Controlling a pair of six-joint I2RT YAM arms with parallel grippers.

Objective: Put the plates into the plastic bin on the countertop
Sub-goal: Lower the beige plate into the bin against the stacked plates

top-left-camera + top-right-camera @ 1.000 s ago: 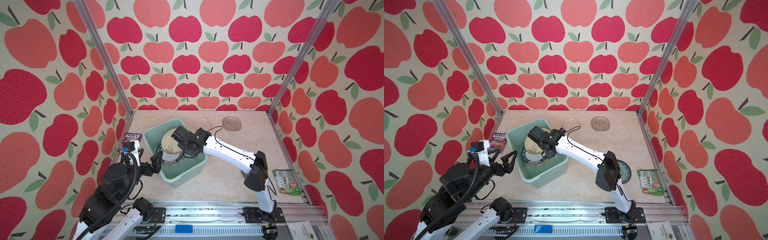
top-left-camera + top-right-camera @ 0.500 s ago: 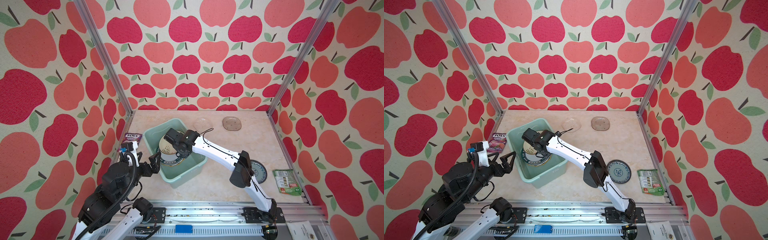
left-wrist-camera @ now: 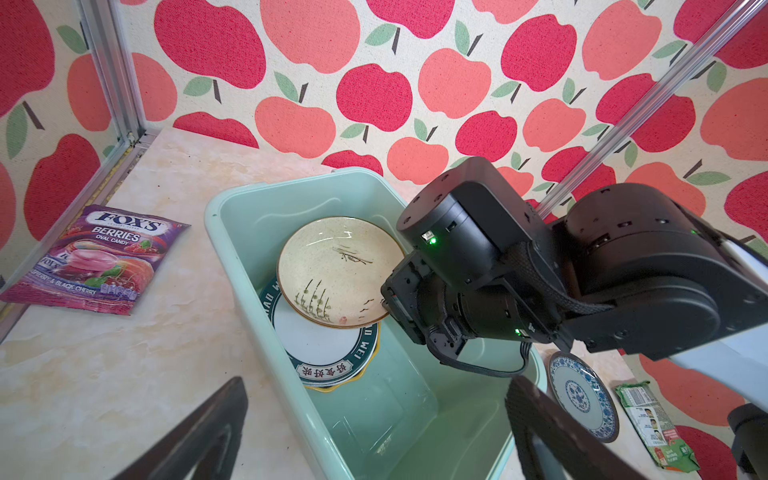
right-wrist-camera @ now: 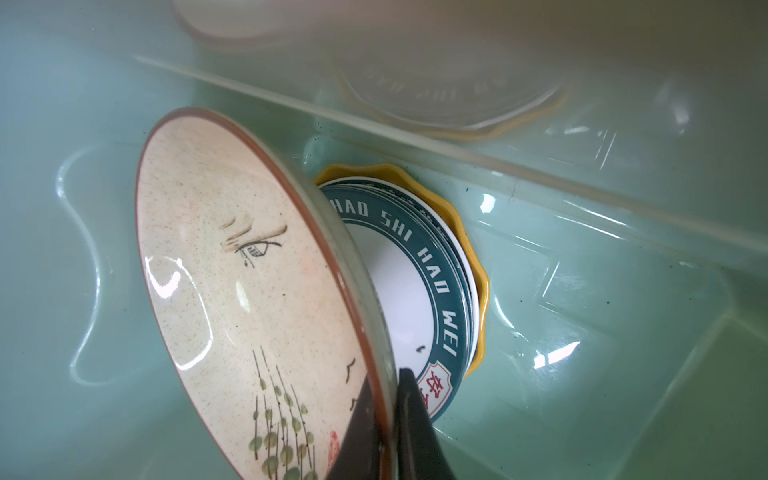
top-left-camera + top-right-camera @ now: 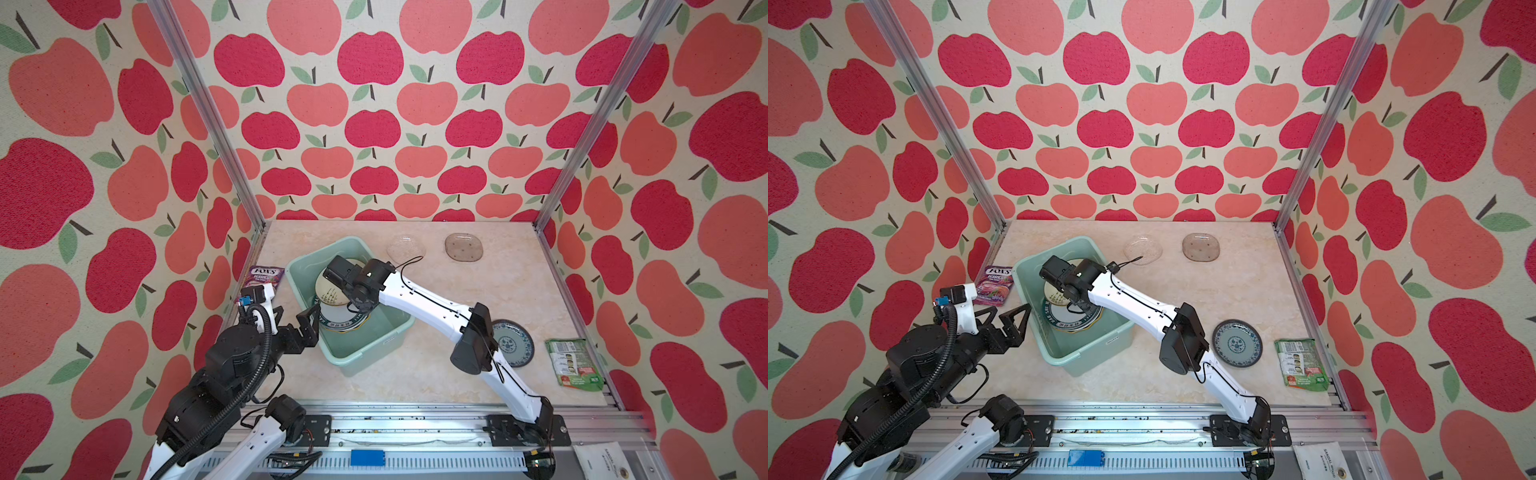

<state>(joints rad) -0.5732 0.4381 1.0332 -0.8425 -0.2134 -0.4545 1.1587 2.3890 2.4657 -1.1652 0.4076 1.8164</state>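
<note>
While the right tool (image 4: 386, 386) pinched the rim of a cream plate (image 3: 332, 270), holding it tilted inside the mint-green plastic bin (image 5: 365, 354) at the centre of both top views, the left tool (image 5: 1012, 309) hung spread wide just left of the bin, empty. Beneath the cream plate lay a white plate with a dark green lettered rim (image 3: 316, 345) on a yellow scalloped plate (image 4: 478, 257). On the tabletop (image 5: 498, 286), a blue-patterned plate (image 5: 513, 343) sat lower right. A clear glass plate (image 5: 406, 248) and a smoky glass plate (image 5: 464, 247) sat toward the back.

Top views high overhead, sharing whole countertop (image 5: 415, 374), wrist views near plastic bin (image 3: 257, 216)
</note>
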